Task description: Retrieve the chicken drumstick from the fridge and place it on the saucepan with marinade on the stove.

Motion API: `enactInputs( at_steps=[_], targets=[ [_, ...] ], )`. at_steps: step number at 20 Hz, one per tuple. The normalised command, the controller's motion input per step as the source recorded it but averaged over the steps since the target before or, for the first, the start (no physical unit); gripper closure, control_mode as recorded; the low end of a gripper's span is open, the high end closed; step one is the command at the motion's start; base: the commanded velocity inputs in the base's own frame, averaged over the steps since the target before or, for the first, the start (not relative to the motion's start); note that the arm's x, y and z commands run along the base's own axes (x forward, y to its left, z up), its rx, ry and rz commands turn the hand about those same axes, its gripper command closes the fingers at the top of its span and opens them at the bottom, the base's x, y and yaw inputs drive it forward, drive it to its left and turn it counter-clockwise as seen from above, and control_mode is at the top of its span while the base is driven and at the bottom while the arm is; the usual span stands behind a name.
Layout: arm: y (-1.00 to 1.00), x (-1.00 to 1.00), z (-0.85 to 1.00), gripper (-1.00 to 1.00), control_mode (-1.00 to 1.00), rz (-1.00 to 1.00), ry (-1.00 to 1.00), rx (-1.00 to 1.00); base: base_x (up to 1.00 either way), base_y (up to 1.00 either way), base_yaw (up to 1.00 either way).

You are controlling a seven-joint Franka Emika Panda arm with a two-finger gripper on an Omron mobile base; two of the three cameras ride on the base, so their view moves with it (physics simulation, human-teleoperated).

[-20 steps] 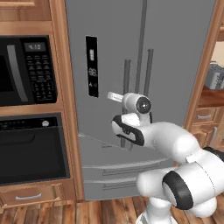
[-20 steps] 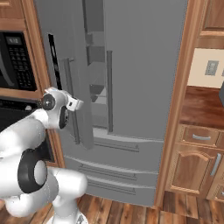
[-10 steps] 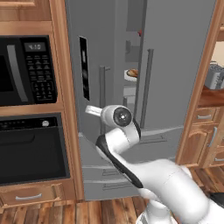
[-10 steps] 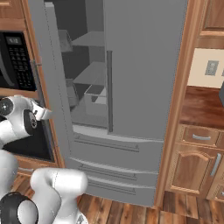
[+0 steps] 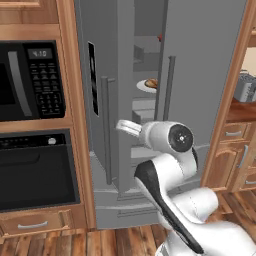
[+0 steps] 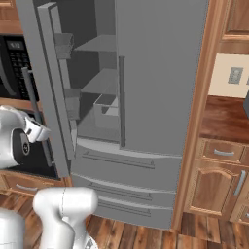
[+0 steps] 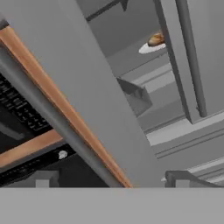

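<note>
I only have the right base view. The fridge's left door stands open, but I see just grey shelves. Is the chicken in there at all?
Observer: Yes. In the left base view the drumstick lies on a white plate on a shelf inside the fridge.
Operator: Anything else in there?
Observer: A small red fruit sits higher up, by the edge of the shut right door.
Operator: Is the gripper holding anything?
Observer: No. In the hand view the gripper is open, with its fingertips wide apart. The left door is right in front of it.
</note>
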Motion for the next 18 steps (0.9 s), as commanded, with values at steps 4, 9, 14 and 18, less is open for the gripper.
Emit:
enactInputs(
  at_steps=[4,9,14,18],
  targets=[
    [-1.0,-0.76,0.86,-1.0,-1.0,0.08,0.02,0.13,0.0,0.0,0.0],
    [-0.71,0.23,0.34,-1.0,-1.0,0.15,0.11,0.17,0.0,0.0,0.0],
    [-0.4,0.6,0.02,-1.0,-1.0,0.17,0.22,0.12,0.0,0.0,0.0],
    [-0.15,0.76,0.0,-1.0,-1.0,0.17,0.05,0.02,0.0,0.0,0.0]
  ],
)
